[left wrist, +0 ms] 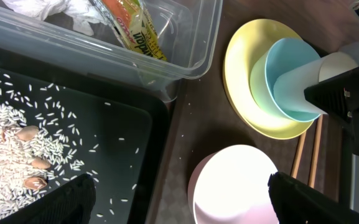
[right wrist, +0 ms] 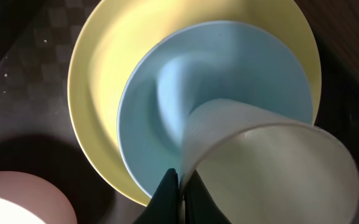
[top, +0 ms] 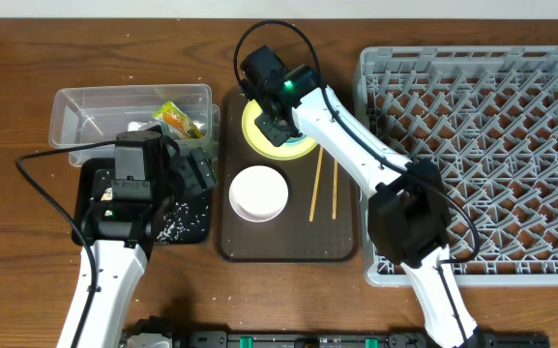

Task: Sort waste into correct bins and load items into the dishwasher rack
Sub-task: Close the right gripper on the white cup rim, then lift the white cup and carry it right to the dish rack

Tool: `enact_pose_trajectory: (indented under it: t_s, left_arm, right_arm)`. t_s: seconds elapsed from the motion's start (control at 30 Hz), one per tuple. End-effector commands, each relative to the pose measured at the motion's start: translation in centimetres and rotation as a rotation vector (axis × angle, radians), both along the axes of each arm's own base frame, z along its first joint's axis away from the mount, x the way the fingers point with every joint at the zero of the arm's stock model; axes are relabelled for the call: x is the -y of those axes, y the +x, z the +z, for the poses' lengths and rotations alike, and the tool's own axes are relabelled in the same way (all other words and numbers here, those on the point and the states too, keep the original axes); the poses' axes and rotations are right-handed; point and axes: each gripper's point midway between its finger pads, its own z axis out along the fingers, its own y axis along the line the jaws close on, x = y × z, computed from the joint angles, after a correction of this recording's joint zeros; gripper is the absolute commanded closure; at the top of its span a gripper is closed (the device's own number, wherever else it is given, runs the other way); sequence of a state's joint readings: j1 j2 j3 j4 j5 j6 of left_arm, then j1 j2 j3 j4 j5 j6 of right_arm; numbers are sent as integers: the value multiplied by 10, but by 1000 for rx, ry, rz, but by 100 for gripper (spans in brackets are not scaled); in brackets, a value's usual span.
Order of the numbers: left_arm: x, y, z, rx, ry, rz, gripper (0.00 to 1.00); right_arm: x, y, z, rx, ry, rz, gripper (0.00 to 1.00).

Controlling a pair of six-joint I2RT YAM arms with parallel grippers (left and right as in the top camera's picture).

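On the brown tray, a yellow plate (top: pixel 252 129) (right wrist: pixel 98 81) carries a light blue bowl (right wrist: pixel 148 118) (left wrist: pixel 277 68). A small white cup (right wrist: pixel 272 168) (left wrist: pixel 303 87) lies tilted in that bowl. My right gripper (right wrist: pixel 180 193) (top: pixel 280 130) is shut on the cup's rim. My left gripper (left wrist: pixel 182 202) (top: pixel 199 174) hangs open and empty over the black tub's right edge, near the whitish bowl (left wrist: pixel 235 186) (top: pixel 258 191). The chopsticks (top: pixel 324 188) lie right of that bowl. The snack wrapper (left wrist: pixel 132 28) (top: pixel 177 121) and a white scrap (left wrist: pixel 48 7) sit in the clear tub (top: pixel 85 106). Rice grains (left wrist: pixel 11 134) cover the black tub (top: pixel 187 232).
The grey dishwasher rack (top: pixel 482 145) fills the right side, and my right arm crosses its near left corner. The brown serving tray (top: pixel 288 246) lies between the tubs and the rack. A few tan bits (left wrist: pixel 33 165) lie among the rice.
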State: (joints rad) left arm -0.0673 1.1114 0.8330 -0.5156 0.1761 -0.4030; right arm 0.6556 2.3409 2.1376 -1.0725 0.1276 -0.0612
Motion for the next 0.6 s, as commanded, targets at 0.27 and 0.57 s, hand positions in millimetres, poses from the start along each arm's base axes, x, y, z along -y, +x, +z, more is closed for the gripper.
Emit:
enact_pose_trajectory:
  t_s: [0.27,0.57]
  left_arm:
    - [-1,6,9,23,12,2,9]
    - [-1,6,9,24,12,2,8]
  right_arm:
    - [7,-4,-8,-12,-51,-3,98]
    - [3,6,25,57,-3,-9,99]
